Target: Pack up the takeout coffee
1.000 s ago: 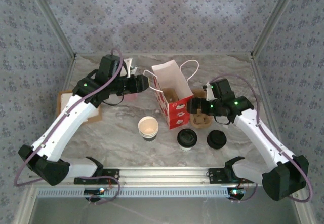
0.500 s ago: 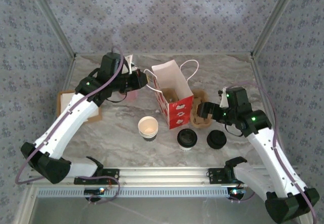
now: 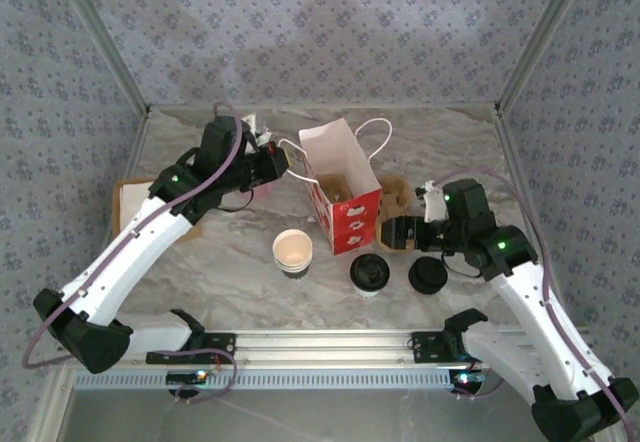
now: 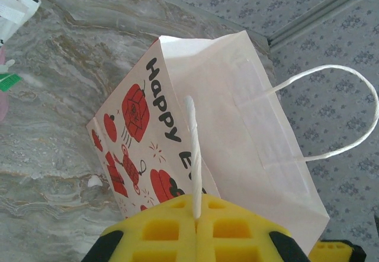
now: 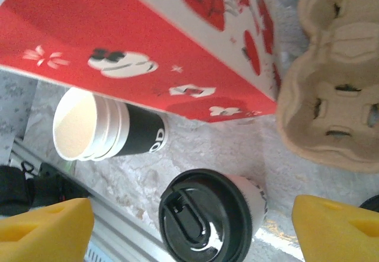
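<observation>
Takeout coffee stands upright just in front of the paper gift bag. Left gripper is closed tight on the bag's white handle. Right gripper, beside the bag, has jaws wide apart and holds nothing.

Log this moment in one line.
left gripper: shut on bag handle | right gripper: open, near takeout coffee | packed: no

On the paper bag the lettering reads "Happy E", the rest lost behind the left gripper, where the handle disappears too. From the right wrist, the cardboard cup carrier runs off the right edge, the takeout coffee off the bottom.
</observation>
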